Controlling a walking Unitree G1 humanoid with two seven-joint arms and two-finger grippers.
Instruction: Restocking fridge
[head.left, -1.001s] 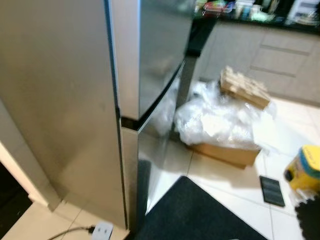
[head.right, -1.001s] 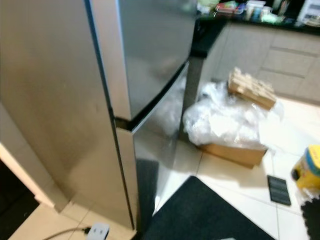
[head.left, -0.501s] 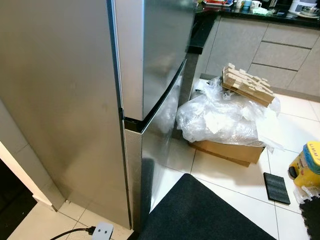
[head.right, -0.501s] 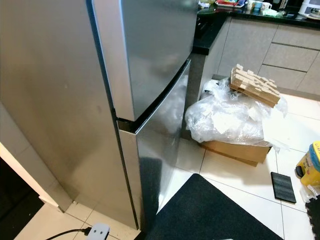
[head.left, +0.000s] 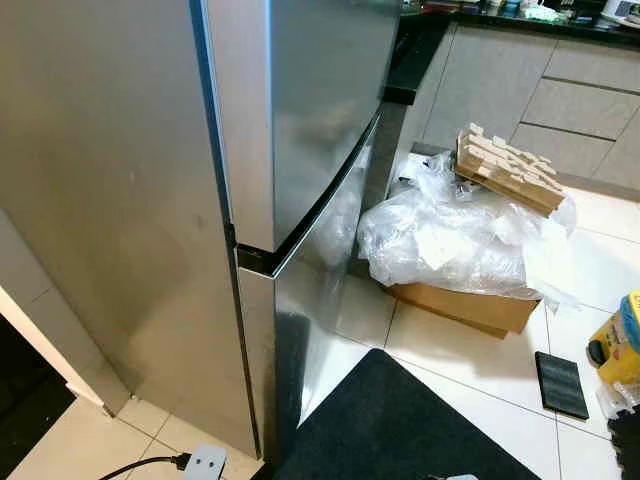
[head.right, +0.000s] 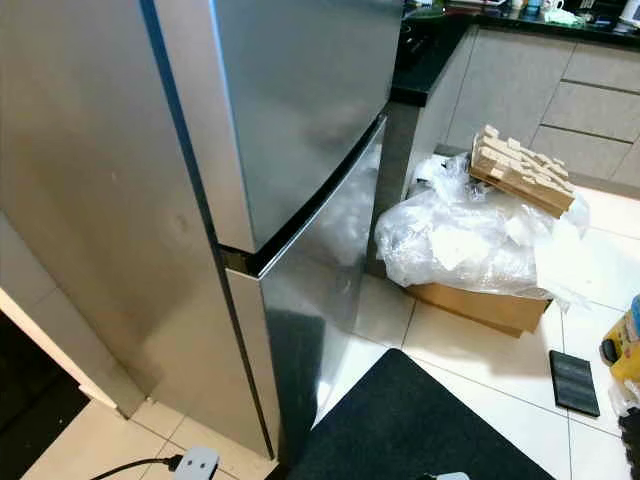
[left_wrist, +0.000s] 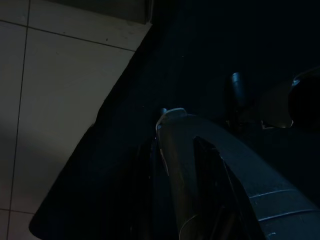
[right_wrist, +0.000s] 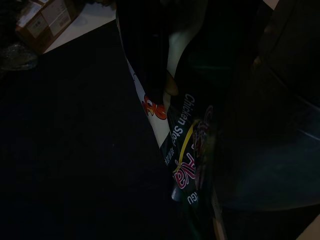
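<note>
A tall stainless-steel fridge (head.left: 300, 120) stands on my left with both doors closed; a dark seam (head.left: 300, 235) parts the upper door from the lower door (head.left: 320, 270). In the dark right wrist view my right gripper (right_wrist: 200, 75) is shut on a carton printed "Chicken Stock" (right_wrist: 180, 145), held low over the dark mat. The left wrist view is very dark: my left gripper (left_wrist: 200, 165) hangs idle above the edge of the mat and pale floor tiles (left_wrist: 55, 100).
A black mat (head.left: 400, 430) lies before the fridge. A cardboard box (head.left: 470, 305) heaped with clear plastic wrap (head.left: 450, 240) and a wooden rack (head.left: 505, 170) sits beside the fridge. Also here: a yellow container (head.left: 620, 345), a flat black object (head.left: 562, 384), a plug (head.left: 205, 462), grey cabinets (head.left: 520, 80).
The camera has steadied from blur and shifted a little, so the fridge's front takes more of the picture. No object has moved.
</note>
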